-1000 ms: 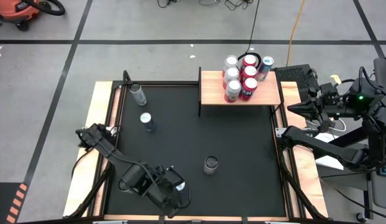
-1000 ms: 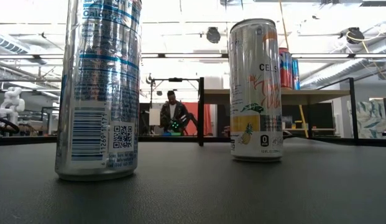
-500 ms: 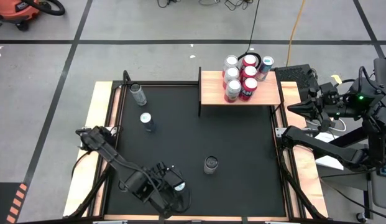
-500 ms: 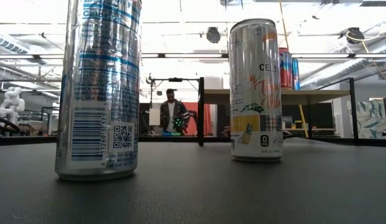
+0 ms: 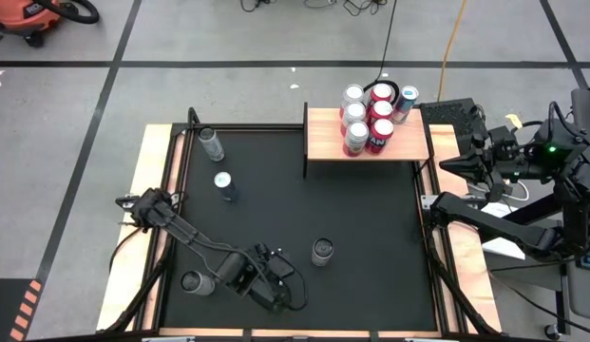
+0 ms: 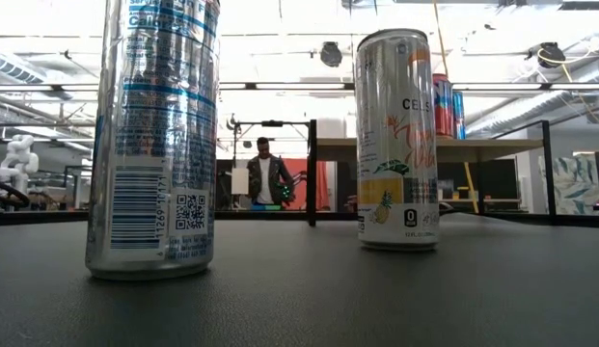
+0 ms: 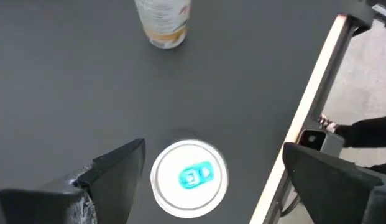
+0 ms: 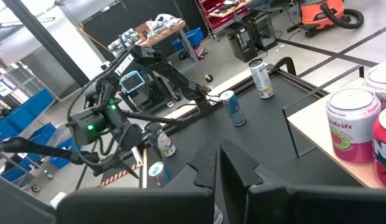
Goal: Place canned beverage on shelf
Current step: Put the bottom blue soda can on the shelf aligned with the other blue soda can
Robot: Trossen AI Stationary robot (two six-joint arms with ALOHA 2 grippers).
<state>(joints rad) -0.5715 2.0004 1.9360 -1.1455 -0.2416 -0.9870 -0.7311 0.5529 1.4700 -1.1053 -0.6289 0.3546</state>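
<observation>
Left arm lining up to pick a can.
The left gripper, fingers spread apart, is hovering over a silver blue-tabbed can near the middle of the table's front edge; it needs lowering, then closing. The light-wood, black-framed shelf is waiting at 1 o'clock; the right gripper is resting closed alongside.

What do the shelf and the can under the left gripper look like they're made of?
The shelf: a light board with a wood look, smooth matte, on a thin black frame, probably metal. The can: shiny silvery top with a blue pull tab, likely aluminium; its side is silver with blue print. The open left gripper hangs above it.
</observation>
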